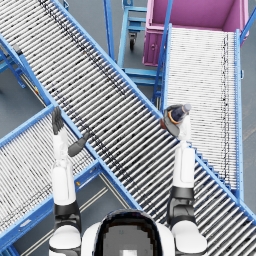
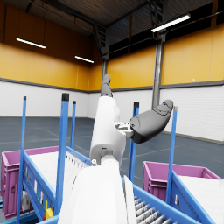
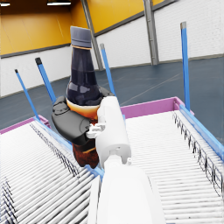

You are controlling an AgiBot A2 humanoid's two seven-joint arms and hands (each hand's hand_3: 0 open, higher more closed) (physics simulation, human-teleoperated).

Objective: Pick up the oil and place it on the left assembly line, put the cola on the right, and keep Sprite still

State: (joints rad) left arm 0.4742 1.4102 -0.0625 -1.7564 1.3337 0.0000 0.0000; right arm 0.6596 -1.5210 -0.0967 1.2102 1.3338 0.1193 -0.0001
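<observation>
cola [image 1: 179, 114] held clear of the rollers above the near left edge of the right assembly line [image 1: 202, 75] | right hand [image 1: 170, 125] fingers [image 3: 65, 124] wrapped round its lower body | left hand [image 1: 64, 136] raised at the right edge of the left assembly line [image 1: 25, 155], fingers spread, nothing held

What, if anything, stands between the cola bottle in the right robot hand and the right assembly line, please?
Nothing visible does. The right robot hand holds the cola bottle at the blue side rail of the right assembly line, and the rollers beyond it show no object.

Magenta bin [image 1: 200, 15] far right; blue wheeled frame [image 1: 136, 21] just beside.
</observation>
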